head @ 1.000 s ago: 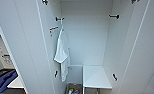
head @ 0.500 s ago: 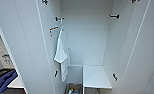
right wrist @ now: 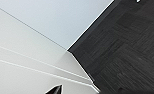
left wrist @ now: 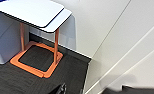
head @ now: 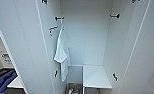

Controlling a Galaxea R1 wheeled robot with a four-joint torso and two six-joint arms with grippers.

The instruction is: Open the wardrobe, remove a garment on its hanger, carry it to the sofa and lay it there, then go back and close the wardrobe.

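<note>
Currently we list, from the head view: the wardrobe, both doors swung wide, its white interior exposed. On the left inner side a white shirt hangs from a hook near a short orange bar. Low at the right sits a white shelf block; beside it, at the bottom, a small compartment holds colourful items too blurred for us to name. Dark hinges show on both sides. At the far left edge, past the left door, we note something bright blue, which may be the sofa.

From the left wrist view: a white-topped side table on an orange frame, standing on dark carpet beside a white panel.

From the right wrist view: white panels meeting dark carpet.

Both grippers are spread wide open.
</note>
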